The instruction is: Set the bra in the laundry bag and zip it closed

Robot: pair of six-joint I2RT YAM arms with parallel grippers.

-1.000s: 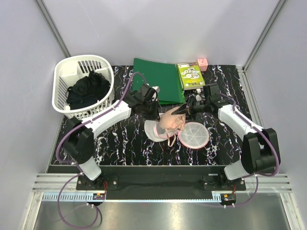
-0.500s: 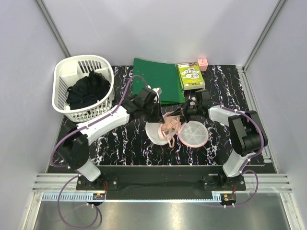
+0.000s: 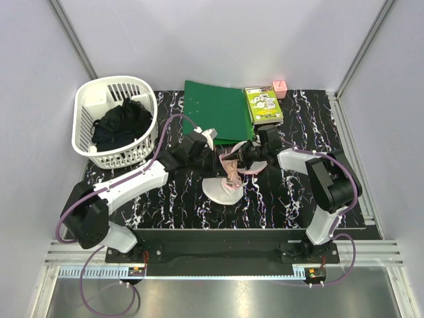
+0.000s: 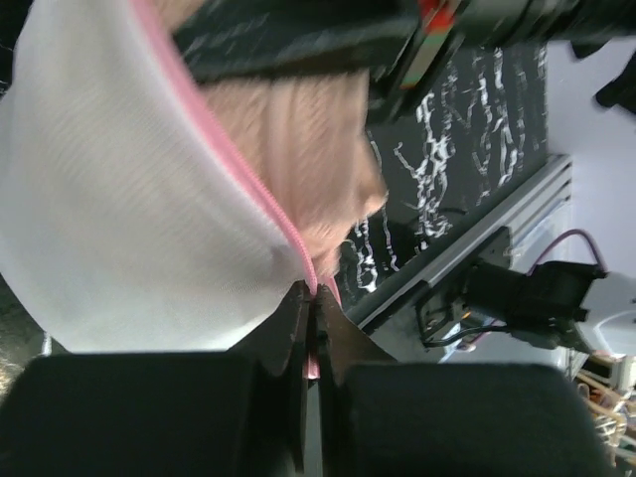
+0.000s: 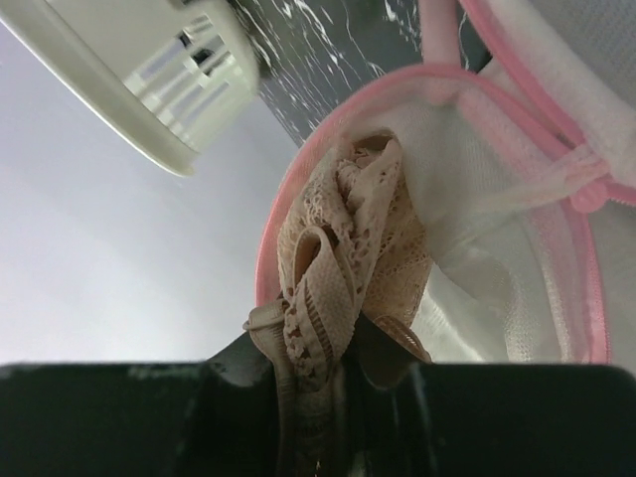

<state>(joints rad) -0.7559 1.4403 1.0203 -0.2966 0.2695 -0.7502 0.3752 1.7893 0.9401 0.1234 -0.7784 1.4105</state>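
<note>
My left gripper [image 3: 213,154] [image 4: 314,298] is shut on the pink zipper trim of the laundry bag [image 3: 221,189] [image 4: 129,219] and holds its rim up. The bag is white mesh and hangs open at the table's middle. The peach bra [image 3: 232,169] [image 5: 348,248] is bunched at the bag's mouth, partly inside the pink rim. My right gripper [image 3: 240,156] [image 5: 314,373] is shut on the bra's lace band and strap, right at the opening. In the left wrist view the bra [image 4: 308,129] shows behind the trim. The bag's mesh wall [image 5: 497,268] lies just beyond the bra.
A white slotted basket [image 3: 86,106] holding black clothing [image 3: 121,123] stands at the back left. A green folder [image 3: 218,109], a green box [image 3: 263,105] and a small pink object [image 3: 279,89] lie at the back, just behind both grippers.
Both grippers have drawn together at the middle. The bag's round flap no longer lies flat on the right; the bag is gathered up, with the bra pushed lower into its mouth.
</note>
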